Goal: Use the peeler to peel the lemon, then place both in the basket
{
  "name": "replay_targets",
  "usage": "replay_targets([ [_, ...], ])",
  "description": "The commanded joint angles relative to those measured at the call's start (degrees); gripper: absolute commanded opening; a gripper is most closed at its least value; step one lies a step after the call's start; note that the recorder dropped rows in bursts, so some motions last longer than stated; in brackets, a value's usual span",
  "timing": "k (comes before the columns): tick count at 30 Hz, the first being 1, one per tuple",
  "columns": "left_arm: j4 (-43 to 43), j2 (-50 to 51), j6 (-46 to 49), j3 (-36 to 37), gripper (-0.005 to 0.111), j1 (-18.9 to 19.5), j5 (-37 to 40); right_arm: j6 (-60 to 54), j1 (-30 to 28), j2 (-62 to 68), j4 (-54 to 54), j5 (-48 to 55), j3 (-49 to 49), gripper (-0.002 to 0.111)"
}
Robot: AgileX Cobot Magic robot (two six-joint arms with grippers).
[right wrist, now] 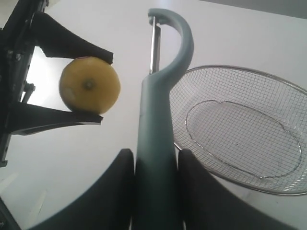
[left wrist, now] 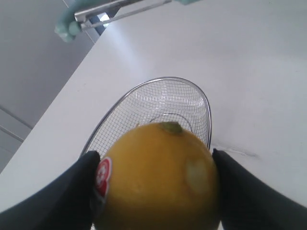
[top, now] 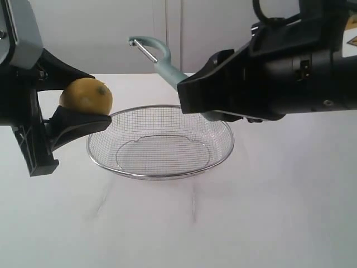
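— Beside the basket (top: 162,120), on the left arm's side and raised well above its rim, hangs the lemon (top: 86,96). Why does the left gripper (right wrist: 103,88) hold it so high?

— Probably so the blade can reach it freely; on the table (top: 268,212) it would roll. The two black fingers press on opposite flanks, and the sticker (left wrist: 103,173) sits just beside one of them. One tip of the fruit faces the peeler (top: 166,66), so a broad band of skin is left bare.

— And the tool?

— The right gripper (right wrist: 156,187) is clamped on the teal handle, raised near the basket's far rim. Whether it hangs over the mesh cannot be told. The blade head points up and toward the lemon but stays apart from it, and a clear gap shows between them.

— So no cut so far?

— It seems the peeling step is just at hand. The skin looks whole apart from one pale patch, which may be glare or a scrape.

— Why work so close to the basket?

— Likely because both things must end there, so the later drop is short. Nothing lies in the mesh now.

— What does the next move call for?

— It calls for laying the blade on the skin at a shallow angle. A hard push could slide the smooth, round fruit out of its pinch.
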Motion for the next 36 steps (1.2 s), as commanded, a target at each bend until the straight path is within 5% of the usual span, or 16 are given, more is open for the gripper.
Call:
replay_targets([
  [1,-1.38,-0.28,-0.44,0.16,0.000,-0.39,0.21,0.24,-0.08,3.90,-0.37,-1.39,-0.48,0.000],
  [15,-1.38,-0.28,-0.45,0.16,0.000,-0.39,0.08,-5.18,0.02,17.76,8.64,-6.24,-0.48,0.000],
  [20,0.43,-0.28,-4.22,0.54,0.000,-0.39,-2.98,-13.48,0.02,17.88,17.23,-7.00,-0.48,0.000],
  [36,0.87,-0.28,-5.58,1.77,0.000,-0.39,-5.75,-13.94,0.02,14.37,17.87,-10.66,-0.48,0.000],
])
